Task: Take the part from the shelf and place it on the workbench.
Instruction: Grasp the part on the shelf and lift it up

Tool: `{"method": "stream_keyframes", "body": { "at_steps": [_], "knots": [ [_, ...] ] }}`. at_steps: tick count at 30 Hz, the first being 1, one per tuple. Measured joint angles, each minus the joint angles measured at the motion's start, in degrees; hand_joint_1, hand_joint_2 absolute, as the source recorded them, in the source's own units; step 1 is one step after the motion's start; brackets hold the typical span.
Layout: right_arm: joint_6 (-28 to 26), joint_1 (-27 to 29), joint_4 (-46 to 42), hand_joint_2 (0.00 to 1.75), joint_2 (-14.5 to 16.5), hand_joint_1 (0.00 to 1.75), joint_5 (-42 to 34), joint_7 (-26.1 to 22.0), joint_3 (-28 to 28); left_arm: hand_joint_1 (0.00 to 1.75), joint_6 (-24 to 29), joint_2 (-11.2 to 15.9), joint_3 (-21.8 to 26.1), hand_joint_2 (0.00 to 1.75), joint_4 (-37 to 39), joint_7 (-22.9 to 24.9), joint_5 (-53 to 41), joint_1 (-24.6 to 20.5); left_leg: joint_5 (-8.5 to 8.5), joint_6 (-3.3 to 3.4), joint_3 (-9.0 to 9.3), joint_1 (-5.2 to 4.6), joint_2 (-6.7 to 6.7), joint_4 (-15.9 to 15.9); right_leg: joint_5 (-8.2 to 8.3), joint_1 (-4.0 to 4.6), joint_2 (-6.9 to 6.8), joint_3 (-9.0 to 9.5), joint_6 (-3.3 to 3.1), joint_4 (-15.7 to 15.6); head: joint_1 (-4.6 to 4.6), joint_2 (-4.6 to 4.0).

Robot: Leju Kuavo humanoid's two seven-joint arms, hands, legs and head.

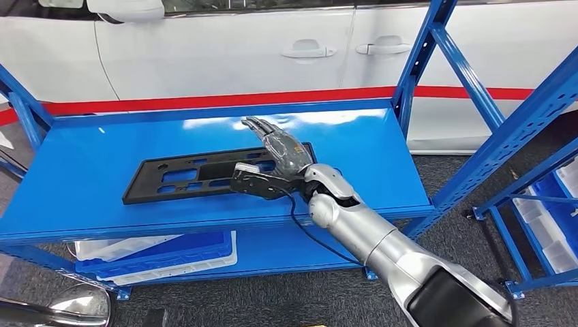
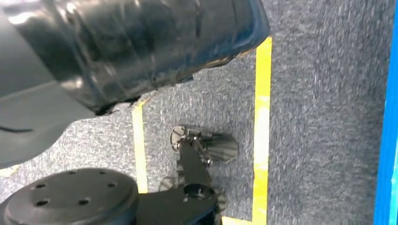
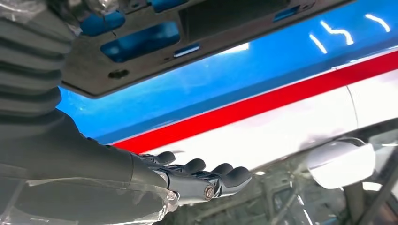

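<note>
The part (image 1: pixel 184 178) is a flat black plate with several cut-outs, lying lengthwise on the blue shelf board (image 1: pixel 95 157). My right hand (image 1: pixel 279 146) reaches in over the part's right end with its fingers stretched out, pointing toward the back of the shelf, and nothing in them. In the right wrist view the same part (image 3: pixel 225 28) lies on the blue board, and the straight fingers (image 3: pixel 206 176) stay apart from it. A dark glossy bulk (image 2: pixel 117 47) of my left hand hangs over the floor, and its fingers are hidden.
A white car (image 1: pixel 238 48) with a red stripe stands right behind the shelf. Blue uprights (image 1: pixel 416 68) frame the shelf's right side. Blue and white bins (image 1: pixel 163 255) sit on the lower level, more bins (image 1: pixel 559 225) at the right. Yellow tape lines (image 2: pixel 262 117) cross the grey carpet.
</note>
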Motion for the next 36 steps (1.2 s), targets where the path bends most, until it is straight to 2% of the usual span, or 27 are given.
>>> {"method": "stream_keyframes", "body": {
  "at_steps": [2, 3, 6, 8, 10, 11, 12, 13, 14, 16, 18, 21, 23, 24, 26, 27, 28, 29, 30, 32, 34, 36],
  "knots": [
    [-0.1, 0.3, -1.2, 1.75, 0.3, 0.00, 1.2, 0.5, 0.1, 0.00, 0.0, 0.0, -0.2, 0.00, 0.0, 0.1, 0.0, 0.0, -0.55, -0.61, -0.30, -0.07, -0.07, 0.9, 2.19, -0.01, -0.01, 3.16, -0.24, -6.3, -0.04, 0.00],
    [-0.2, 0.5, -1.5, 1.75, 0.5, 0.00, 1.8, 0.6, 0.2, 0.00, 0.0, 0.0, -0.3, 0.00, 0.0, 0.2, 0.0, 0.0, -0.72, -0.95, -0.48, -0.12, -0.08, 1.2, 2.37, 0.09, 0.02, 3.90, -0.43, -7.9, -0.08, 0.00],
    [-0.2, 1.6, -2.1, 1.75, 1.2, 0.00, 3.4, 1.1, 0.6, 0.00, 0.0, 0.0, -0.5, 0.00, 0.0, 0.3, 0.0, 0.0, -0.80, -1.82, -0.75, -0.07, -0.03, 1.2, 2.29, 0.28, 0.17, 4.05, -1.24, -8.5, -0.14, 0.00],
    [-0.4, 2.0, -2.2, 0.87, 1.9, 0.00, 3.7, 1.0, 1.0, 0.00, 0.0, 0.0, -0.6, 0.00, 0.0, 0.3, 0.0, 0.0, -2.11, -2.39, -1.48, 0.04, 0.08, 2.9, 2.54, 0.03, 0.14, 4.22, -1.86, -8.9, -0.35, 0.00],
    [-0.6, 2.5, -2.3, 0.00, 2.6, 0.00, 3.7, 0.8, 1.2, 0.00, 0.0, -0.1, -0.6, 0.00, 0.0, 0.3, 0.0, 0.0, -5.27, -2.95, -4.19, 0.19, 0.15, 8.9, 2.62, -0.05, 0.03, 4.36, -2.27, -9.2, -0.58, 0.00],
    [-0.6, 2.9, -2.2, 0.44, 2.9, 0.00, 3.7, 0.7, 1.3, 0.00, 0.0, -0.1, -0.6, 0.00, 0.0, 0.3, 0.0, 0.0, -6.72, -3.15, -5.97, 0.25, 0.16, 12.6, 2.60, -0.01, -0.02, 4.37, -2.42, -9.2, -0.62, 0.00],
    [-0.7, 3.3, -2.2, 0.87, 3.2, 0.00, 3.9, 0.7, 1.4, 0.00, 0.0, -0.1, -0.6, 0.00, 0.0, 0.4, 0.0, 0.0, -7.43, -3.28, -7.38, 0.31, 0.16, 15.3, 2.56, 0.04, -0.06, 4.39, -2.48, -9.2, -0.61, 0.00],
    [-0.8, 3.8, -2.1, 1.31, 3.5, 0.00, 4.2, 0.7, 1.5, 0.00, 0.0, -0.1, -0.6, 0.00, 0.0, 0.5, 0.0, 0.0, -7.08, -3.34, -7.91, 0.33, 0.16, 16.1, 2.53, 0.05, -0.06, 4.42, -2.51, -9.2, -0.62, 0.00],
    [-0.9, 4.2, -2.0, 1.75, 3.7, 0.00, 4.5, 0.7, 1.7, 0.00, 0.0, -0.1, -0.6, 0.00, 0.0, 0.5, -0.1, 0.1, -5.75, -3.33, -7.45, 0.35, 0.16, 14.8, 2.49, 0.04, -0.01, 4.47, -2.51, -9.1, -0.61, 0.00],
    [-1.2, 4.5, -1.6, 1.75, 4.4, 0.00, 5.1, 0.6, 2.0, 0.00, 0.0, 0.0, -0.6, 0.00, 0.0, 0.7, -0.2, 0.0, -1.96, -3.15, -4.23, 0.36, 0.16, 7.6, 2.37, -0.02, 0.14, 4.64, -2.32, -9.1, -0.63, 0.00],
    [-1.4, 4.6, -1.0, 1.75, 5.1, 0.00, 5.4, 0.4, 2.2, 0.00, 0.0, 0.0, -0.7, 0.00, 0.0, 0.9, -0.4, -0.3, -0.20, -2.76, -1.46, 0.11, 0.06, 1.9, 2.27, 0.14, 0.21, 4.65, -1.87, -9.2, -0.61, 0.00],
    [-1.5, 4.8, 0.1, 1.75, 5.7, 0.00, 5.5, 0.0, 2.5, 0.00, 0.0, 0.0, -1.1, 0.00, 0.0, 1.1, -0.5, -0.4, -0.20, -1.85, -0.83, -0.04, -0.11, 0.6, 2.30, 0.32, 0.17, 4.76, -0.96, -9.5, -0.55, 0.00],
    [-1.6, 4.7, 0.7, 1.75, 6.0, 0.00, 5.5, -0.2, 2.6, 0.00, 0.0, 0.0, -1.4, 0.00, 0.0, 1.2, -0.6, -0.4, 0.08, -1.08, -0.49, 0.16, -0.03, 0.1, 1.24, 0.37, 0.05, 4.28, -0.46, -8.3, -0.46, 0.00],
    [-1.6, 4.7, 1.0, 1.75, 6.2, 0.00, 5.4, -0.4, 2.6, 0.00, 0.0, 0.0, -1.5, 0.00, 0.0, 1.2, -0.7, -0.4, 0.19, -0.67, -0.33, 0.24, 0.04, -0.2, -0.06, 0.43, -0.03, 3.33, -0.33, -6.1, -0.40, 0.00],
    [-1.7, 4.8, 1.7, 1.75, 6.4, 0.00, 5.4, -0.6, 2.6, 0.00, 0.0, 0.0, -1.8, 0.00, 0.0, 1.2, -0.9, -0.5, 0.16, -0.16, -0.27, 0.06, 0.11, -0.2, -3.25, 0.45, -0.10, 0.15, -0.30, 0.6, -0.26, 0.00],
    [-1.8, 4.9, 2.1, 1.75, 6.4, 0.00, 5.5, -0.6, 2.6, 0.00, -0.1, 0.0, -1.9, 0.00, 0.0, 1.2, -0.9, -0.6, 0.12, -0.06, -0.27, -0.04, 0.10, -0.2, -4.23, 0.45, -0.11, -1.32, -0.32, 3.5, -0.27, 0.00],
    [-2.0, 4.9, 2.6, 1.75, 6.5, 0.00, 5.6, -0.6, 2.7, 0.00, -0.1, 0.0, -2.0, 0.00, 0.0, 1.2, -0.9, -0.6, 0.07, 0.00, -0.27, -0.12, 0.05, -0.1, -4.29, 0.46, -0.11, -2.18, -0.38, 5.1, -0.26, 0.00],
    [-2.3, 4.9, 3.2, 1.75, 6.7, 0.00, 5.8, -0.6, 2.8, 0.00, -0.2, 0.0, -2.1, 0.00, 0.0, 1.3, -0.9, -0.5, 0.00, 0.03, -0.26, -0.18, -0.01, 0.0, -3.28, 0.49, -0.11, -2.06, -0.52, 4.6, -0.26, 0.00],
    [-2.7, 4.9, 3.9, 1.75, 6.9, 0.00, 5.9, -0.6, 3.0, 0.00, -0.3, 0.0, -2.3, 0.00, 0.0, 1.3, -1.0, -0.5, -0.09, 0.01, -0.25, -0.21, -0.07, 0.2, -1.64, 0.54, -0.11, -1.10, -0.72, 2.4, -0.26, 0.00],
    [-3.3, 4.6, 4.9, 1.75, 7.6, 0.00, 6.5, -0.6, 3.1, 0.00, -0.5, 0.0, -2.5, 0.00, 0.0, 1.3, -1.0, -0.5, -0.41, -0.23, -0.34, -0.32, -0.15, 0.6, 1.65, 0.83, -0.11, 2.22, -1.35, -4.7, -0.27, 0.00],
    [-3.8, 4.2, 5.7, 1.75, 8.3, 0.00, 7.5, -0.5, 3.1, 0.00, -0.6, -0.1, -2.7, 0.00, 0.0, 1.3, -1.0, -0.6, -0.58, -0.67, -0.57, -0.47, -0.16, 0.9, 2.56, 1.09, -0.09, 4.19, -1.76, -8.8, -0.31, 0.00],
    [-4.2, 3.8, 6.7, 1.75, 8.7, 0.00, 9.0, 0.2, 3.2, 0.00, -0.6, -0.1, -3.0, 0.00, 0.0, 1.5, -1.0, -0.7, -0.47, -1.22, -0.58, -0.44, -0.15, 0.7, 2.45, 1.20, 0.01, 4.37, -1.93, -9.1, -0.31, 0.00]
  ]
}}
